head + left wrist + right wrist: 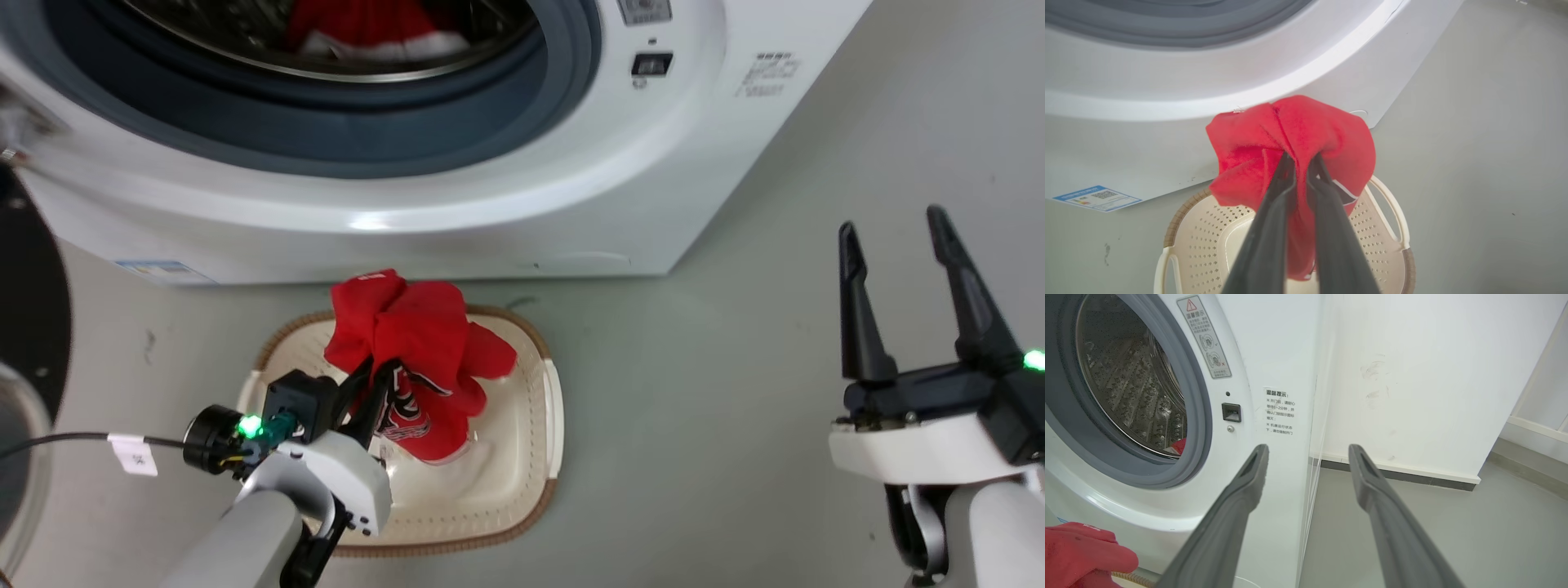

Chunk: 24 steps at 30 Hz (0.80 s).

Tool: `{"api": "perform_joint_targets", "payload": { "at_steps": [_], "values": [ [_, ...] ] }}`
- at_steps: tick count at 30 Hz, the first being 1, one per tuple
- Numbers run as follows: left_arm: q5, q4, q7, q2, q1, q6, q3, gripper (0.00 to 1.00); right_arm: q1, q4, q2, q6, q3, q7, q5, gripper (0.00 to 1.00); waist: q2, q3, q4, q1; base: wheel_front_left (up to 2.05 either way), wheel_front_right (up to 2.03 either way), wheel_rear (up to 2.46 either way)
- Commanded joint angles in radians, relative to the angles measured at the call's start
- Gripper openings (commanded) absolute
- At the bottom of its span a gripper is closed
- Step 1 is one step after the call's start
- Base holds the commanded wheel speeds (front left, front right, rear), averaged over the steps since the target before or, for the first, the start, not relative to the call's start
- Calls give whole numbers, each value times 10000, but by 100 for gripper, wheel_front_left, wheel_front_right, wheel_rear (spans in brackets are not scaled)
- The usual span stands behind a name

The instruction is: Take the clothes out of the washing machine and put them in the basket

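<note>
Head view | left pincer [375, 380] pinching bunched red jersey [424, 343], black white-edged numerals showing | cream basket [553, 408] below it | right pincer [891, 220] spread

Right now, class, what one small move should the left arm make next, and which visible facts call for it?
Probably open the left end effector: it pinches the red jersey directly above the basket, the cloth's lower end already inside. A second red garment waits in the washing machine, and the right end effector is open and free.
</note>
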Motion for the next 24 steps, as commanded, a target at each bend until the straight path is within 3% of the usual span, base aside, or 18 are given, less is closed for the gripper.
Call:
{"api": "perform_joint_targets", "payload": {
  "at_steps": [1,12,24],
  "values": [
    [-37,355,-99,-164,-315,-115,16,0,-258,-65,9,-7,-55,-24,86,100,0,992,-388,-2,0,0,0],
    [14,4618,-316,-1242,-2336,-960,-99,0,-1231,-339,9,-7,-201,-24,269,100,0,2967,-762,-2,0,0,0],
    [408,8118,-24,-2028,-4082,-1223,-673,0,-1708,-467,7,-7,-308,-24,254,100,0,4016,-964,-2,0,0,0]
  ]
}}
